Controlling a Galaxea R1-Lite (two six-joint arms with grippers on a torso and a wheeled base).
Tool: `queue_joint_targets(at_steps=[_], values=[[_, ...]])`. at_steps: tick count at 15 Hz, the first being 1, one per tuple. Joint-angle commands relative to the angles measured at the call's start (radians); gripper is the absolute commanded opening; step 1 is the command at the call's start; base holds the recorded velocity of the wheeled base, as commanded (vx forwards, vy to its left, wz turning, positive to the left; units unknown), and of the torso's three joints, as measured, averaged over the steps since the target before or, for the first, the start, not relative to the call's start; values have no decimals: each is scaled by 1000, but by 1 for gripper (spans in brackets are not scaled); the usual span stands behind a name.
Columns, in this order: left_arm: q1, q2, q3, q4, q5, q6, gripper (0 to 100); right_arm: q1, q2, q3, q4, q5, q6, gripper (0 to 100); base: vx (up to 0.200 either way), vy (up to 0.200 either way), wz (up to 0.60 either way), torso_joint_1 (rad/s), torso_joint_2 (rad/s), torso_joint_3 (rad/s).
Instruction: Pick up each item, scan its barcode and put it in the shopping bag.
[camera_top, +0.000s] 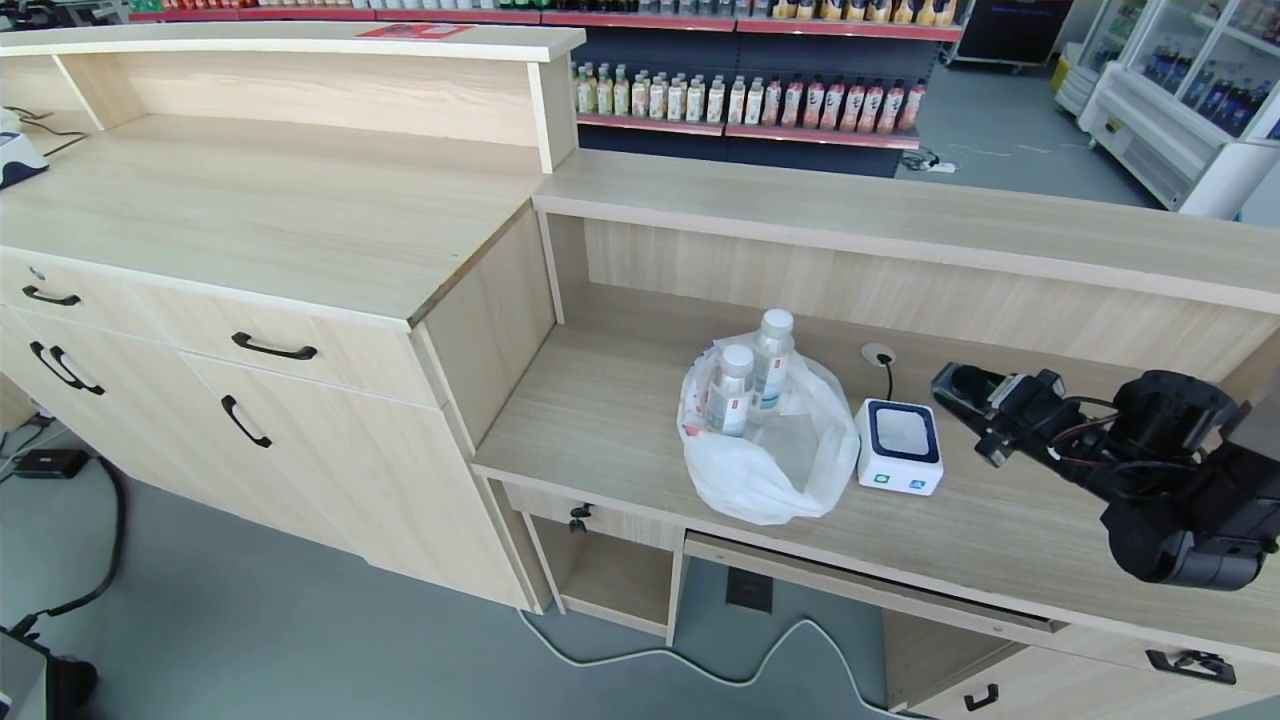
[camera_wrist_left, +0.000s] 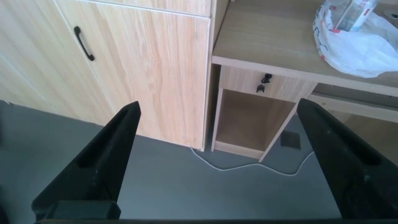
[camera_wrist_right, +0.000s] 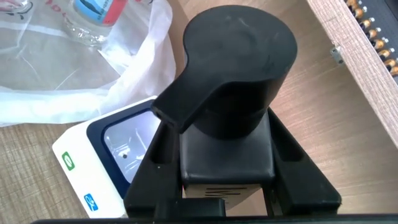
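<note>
While clamped between the narrowed fingers of the right gripper (camera_wrist_right: 227, 155), poised just beside the white barcode scanner (camera_top: 900, 445), the black round-topped container (camera_wrist_right: 239, 56) could fail to read if turned with its label away from the dark window. Could also clip the scanner on a low swing, or snag the limp rim of the white plastic shopping bag (camera_top: 760, 480) on the counter (camera_top: 600, 420) and topple the two clear bottles (camera_top: 733, 390) inside. No steadying from the left gripper (camera_wrist_left: 217, 162), spread wide and empty, high by the cabinet (camera_wrist_left: 155, 62).
</note>
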Motion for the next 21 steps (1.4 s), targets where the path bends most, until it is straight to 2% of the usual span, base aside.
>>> queue_joint_targets(at_steps=[1, 11, 14, 16, 18, 21], values=[[-1, 0, 0, 0, 0, 0, 100, 0, -6, 1, 0, 0, -1, 0, 0, 0, 0, 0, 0, 0], [-1, 0, 0, 0, 0, 0, 100, 18, -12, 40, -29, 0, 7, 0, 0, 0, 0, 0, 0, 0], [-1, 0, 0, 0, 0, 0, 100, 18, -112, 43, -3, -2, 47, 0, 0, 0, 0, 0, 0, 0], [-1, 0, -2, 0, 0, 0, 100, 32, -400, 119, 215, -22, 208, 0, 0, 0, 0, 0, 0, 0], [1, 0, 0, 0, 0, 0, 100, 23, -626, 161, 465, -100, 331, 0, 0, 0, 0, 0, 0, 0], [-1, 0, -2, 0, 0, 0, 100, -55, -770, 210, 686, -175, 505, 0, 0, 0, 0, 0, 0, 0]])
